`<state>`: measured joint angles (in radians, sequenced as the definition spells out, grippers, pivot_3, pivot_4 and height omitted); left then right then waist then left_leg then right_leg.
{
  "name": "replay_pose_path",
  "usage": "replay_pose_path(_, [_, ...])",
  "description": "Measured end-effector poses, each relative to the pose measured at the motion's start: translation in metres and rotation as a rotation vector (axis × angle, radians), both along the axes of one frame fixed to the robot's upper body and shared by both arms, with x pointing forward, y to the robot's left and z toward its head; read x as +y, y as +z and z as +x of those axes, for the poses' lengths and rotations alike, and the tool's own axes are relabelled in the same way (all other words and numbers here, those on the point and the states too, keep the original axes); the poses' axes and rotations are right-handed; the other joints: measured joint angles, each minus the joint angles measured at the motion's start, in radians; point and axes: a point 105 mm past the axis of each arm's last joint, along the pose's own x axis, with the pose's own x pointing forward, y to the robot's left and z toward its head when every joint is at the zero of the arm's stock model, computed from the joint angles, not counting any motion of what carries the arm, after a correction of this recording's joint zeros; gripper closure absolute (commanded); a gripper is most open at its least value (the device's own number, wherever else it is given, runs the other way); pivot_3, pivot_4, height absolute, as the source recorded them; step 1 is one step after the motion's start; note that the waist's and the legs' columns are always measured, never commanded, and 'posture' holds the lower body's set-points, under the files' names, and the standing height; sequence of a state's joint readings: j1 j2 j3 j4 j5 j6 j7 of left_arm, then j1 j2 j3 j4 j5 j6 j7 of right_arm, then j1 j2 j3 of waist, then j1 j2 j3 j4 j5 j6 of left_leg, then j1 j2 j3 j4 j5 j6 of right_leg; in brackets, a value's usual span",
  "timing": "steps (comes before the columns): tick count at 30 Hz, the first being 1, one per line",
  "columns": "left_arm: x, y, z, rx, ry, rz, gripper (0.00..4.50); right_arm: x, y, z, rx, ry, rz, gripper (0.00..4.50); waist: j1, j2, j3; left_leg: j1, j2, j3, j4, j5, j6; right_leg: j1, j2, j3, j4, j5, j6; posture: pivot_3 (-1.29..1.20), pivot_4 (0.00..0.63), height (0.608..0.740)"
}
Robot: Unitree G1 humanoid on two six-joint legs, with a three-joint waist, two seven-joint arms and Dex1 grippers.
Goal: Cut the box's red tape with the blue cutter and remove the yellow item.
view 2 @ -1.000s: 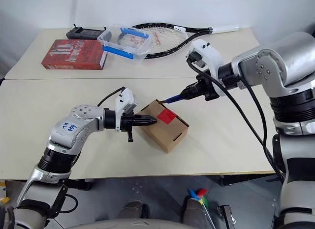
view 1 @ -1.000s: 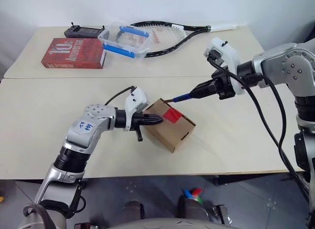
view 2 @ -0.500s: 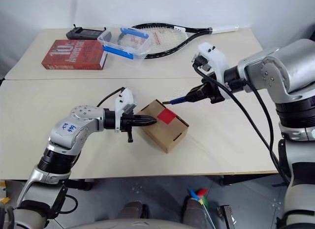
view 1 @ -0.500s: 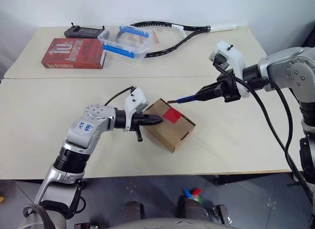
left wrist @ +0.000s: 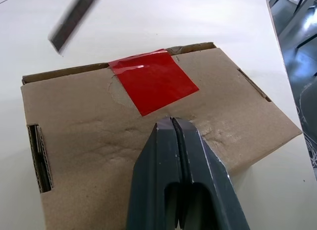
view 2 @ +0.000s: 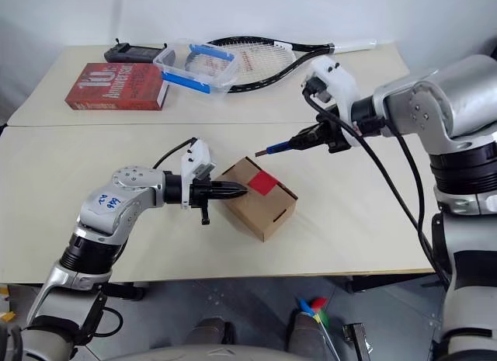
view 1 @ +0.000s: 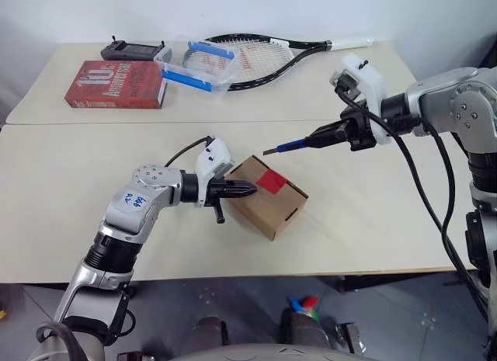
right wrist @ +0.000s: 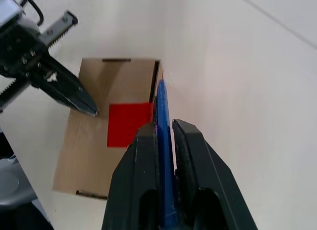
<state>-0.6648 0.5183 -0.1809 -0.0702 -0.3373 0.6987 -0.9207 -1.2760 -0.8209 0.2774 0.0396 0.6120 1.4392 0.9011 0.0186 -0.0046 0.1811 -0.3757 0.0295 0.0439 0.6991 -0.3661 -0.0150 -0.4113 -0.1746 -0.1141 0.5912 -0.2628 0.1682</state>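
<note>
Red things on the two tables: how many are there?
2. The red book lies at the far table's left end, beside the clear tub. The red tape is stuck on top of the box on the near table. Nothing else red shows there; the closed box's inside is hidden.

On the counter [view 1: 70,182] sits 1 brown cardboard box [view 1: 268,196] with 1 red tape square [view 1: 272,181]. There is 1 slim blue cutter [view 1: 299,144], 1 red book [view 1: 116,85], 1 clear plastic tub [view 1: 196,63], 1 black tennis racket [view 1: 256,54] and 1 dark handheld device [view 1: 136,50].

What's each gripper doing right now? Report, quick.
Left gripper: shut, holding nothing, tips pressed on the box top beside the red tape.
Right gripper: shut on the blue cutter.
</note>
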Motion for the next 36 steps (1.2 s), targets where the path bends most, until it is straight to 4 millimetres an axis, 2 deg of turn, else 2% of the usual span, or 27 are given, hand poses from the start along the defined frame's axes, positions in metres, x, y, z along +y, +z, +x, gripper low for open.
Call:
replay_pose_path(6, [0.001,-0.001,0.0,0.001,0.003,-0.001,4.5,0.001,-0.012,0.0,0.03,0.002,-0.004,4.35,-0.001,0.0,0.0,0.0,0.0,0.0,0.0,0.0,0.0,0.0,0.0,0.0,0.0,0.0,0.0,0.0,0.15,0.74])
replay_pose_path(14, [0.001,-0.001,0.0,0.001,0.004,-0.001,4.5,0.002,-0.015,-0.004,0.034,0.01,-0.016,4.35,-0.002,0.0,0.0,0.0,0.0,0.0,0.0,0.0,0.0,0.0,0.0,0.0,0.0,0.0,0.0,0.0,0.15,0.74])
replay_pose_path(20, [0.001,-0.001,0.0,0.001,0.005,-0.001,4.5,0.003,-0.014,-0.002,0.029,-0.001,-0.009,4.35,-0.003,0.0,0.0,0.001,0.0,0.0,0.0,0.0,0.0,0.0,0.0,0.0,0.0,0.0,0.0,0.0,0.15,0.74])
replay_pose_path(29, [0.001,-0.001,0.0,0.0,0.003,0.0,4.5,0.002,0.002,0.003,-0.016,-0.014,0.01,4.35,-0.003,0.0,0.0,0.0,0.0,0.0,0.0,0.0,0.0,0.0,0.0,0.0,0.0,0.0,0.0,0.0,0.15,0.74])
replay_pose_path(36, [0.001,-0.001,0.0,0.0,0.004,0.0,4.5,0.002,-0.014,0.0,0.02,-0.003,-0.003,4.35,-0.003,0.0,0.0,0.001,0.0,0.0,0.0,0.0,0.0,0.0,0.0,0.0,0.0,0.0,0.0,0.0,0.15,0.74])
